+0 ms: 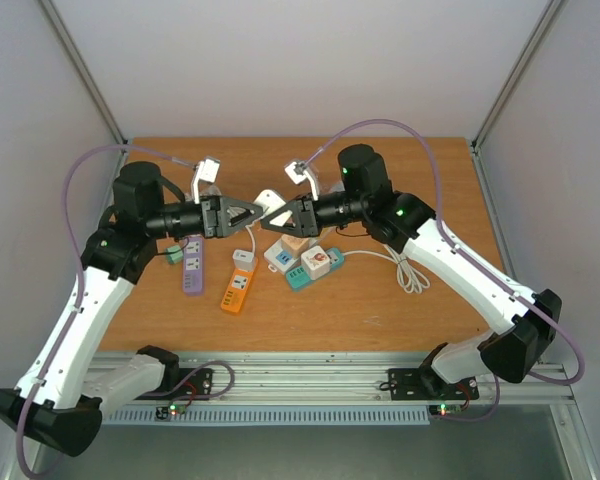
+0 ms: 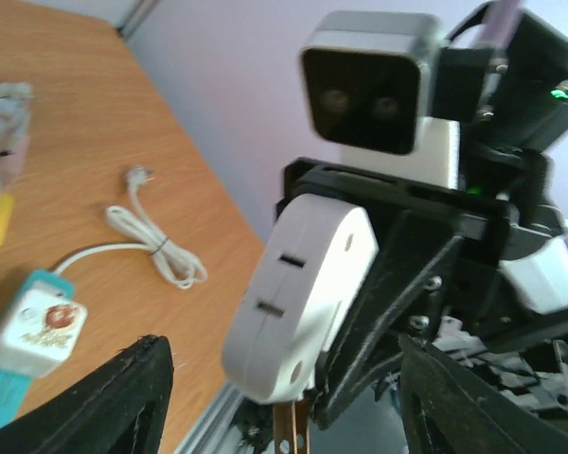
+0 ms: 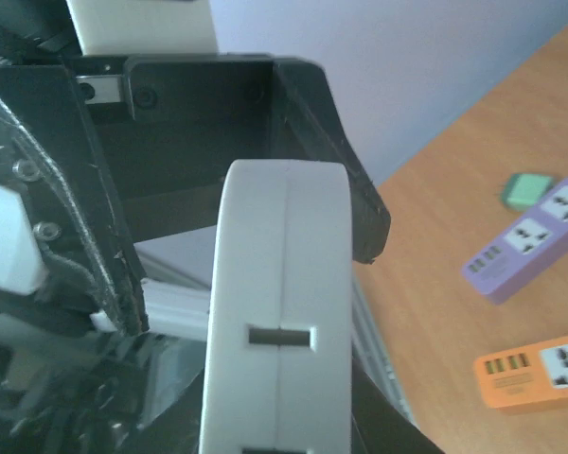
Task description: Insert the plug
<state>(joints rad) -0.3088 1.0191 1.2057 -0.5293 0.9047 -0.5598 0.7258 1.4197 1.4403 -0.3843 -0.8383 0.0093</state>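
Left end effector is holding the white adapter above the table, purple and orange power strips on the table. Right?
No. The right end effector holds the white adapter above the table. The left end effector is open, its fingers spread clear of it, as the left wrist view shows. The purple power strip and orange power strip are on the table.

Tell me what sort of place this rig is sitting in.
Probably a lab test cell: a wooden tabletop boxed in by plain white panels, robot arms bolted to a metal rail, and several power strips laid out.
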